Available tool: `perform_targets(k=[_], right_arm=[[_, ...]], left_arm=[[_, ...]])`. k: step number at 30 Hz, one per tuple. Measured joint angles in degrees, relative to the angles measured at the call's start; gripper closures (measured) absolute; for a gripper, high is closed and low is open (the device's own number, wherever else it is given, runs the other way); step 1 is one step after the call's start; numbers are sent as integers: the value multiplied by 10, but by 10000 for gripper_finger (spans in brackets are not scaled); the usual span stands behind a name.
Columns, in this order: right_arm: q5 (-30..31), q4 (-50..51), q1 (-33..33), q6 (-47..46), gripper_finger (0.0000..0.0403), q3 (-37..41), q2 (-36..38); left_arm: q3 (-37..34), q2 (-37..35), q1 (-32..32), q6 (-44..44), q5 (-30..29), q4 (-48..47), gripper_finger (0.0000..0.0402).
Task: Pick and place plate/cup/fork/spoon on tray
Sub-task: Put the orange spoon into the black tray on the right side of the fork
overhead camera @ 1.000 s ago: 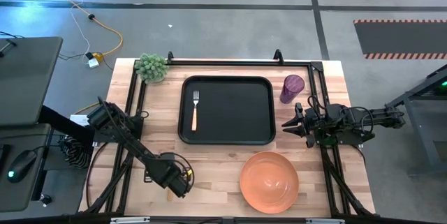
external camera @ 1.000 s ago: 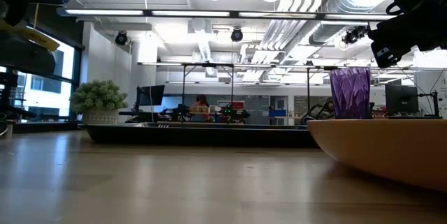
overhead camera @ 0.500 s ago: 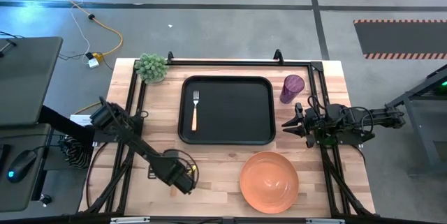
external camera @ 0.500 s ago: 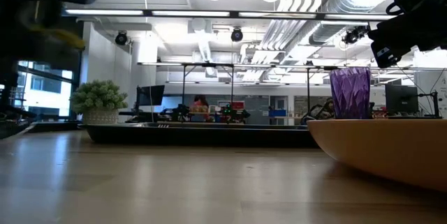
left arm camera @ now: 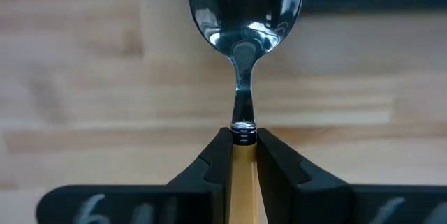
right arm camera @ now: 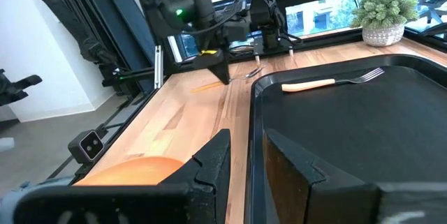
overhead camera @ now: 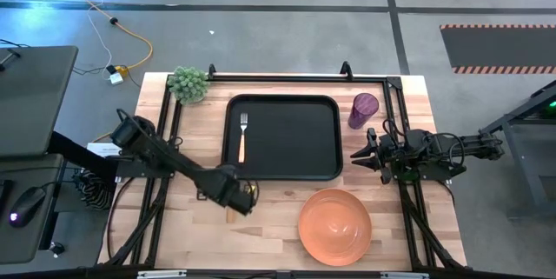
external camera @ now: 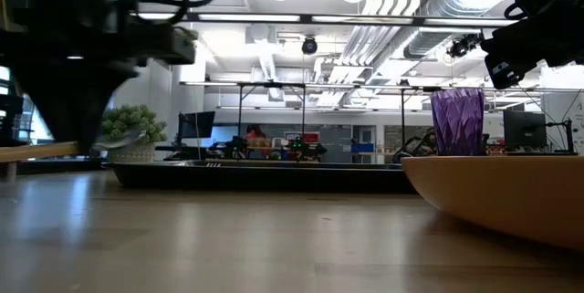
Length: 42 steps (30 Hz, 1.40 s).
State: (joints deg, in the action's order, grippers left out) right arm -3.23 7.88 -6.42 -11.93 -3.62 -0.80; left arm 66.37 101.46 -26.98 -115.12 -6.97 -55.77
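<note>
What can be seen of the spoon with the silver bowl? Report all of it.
The spoon with a rounded silver metal bowl has a thin metal neck joining a slim yellow-orange handle. The left gripper is shut on that handle just behind the neck. It is carried level above the wooden table, near the black rectangular tray.

Overhead, table-level, 2 wrist close-ups

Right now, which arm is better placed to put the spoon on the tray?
The left. Its left gripper is already shut on the spoon, just off the near-left corner of the tray, in front of the fork. The right gripper waits open and empty on the tray's far side.
</note>
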Motion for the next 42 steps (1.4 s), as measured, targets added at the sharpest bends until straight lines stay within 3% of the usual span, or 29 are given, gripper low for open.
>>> perform_targets(k=[18,25,33,42], right_arm=[[0,0,0,0,324,0,0],[0,0,0,0,324,0,0],[0,0,0,0,324,0,0],[0,0,0,0,324,0,0]], left_arm=[[1,-37,214,230,-37,17,364],[1,-37,291,314,-24,80,364],[1,-37,368,382,-6,92,364],[1,-37,420,449,12,132,364]])
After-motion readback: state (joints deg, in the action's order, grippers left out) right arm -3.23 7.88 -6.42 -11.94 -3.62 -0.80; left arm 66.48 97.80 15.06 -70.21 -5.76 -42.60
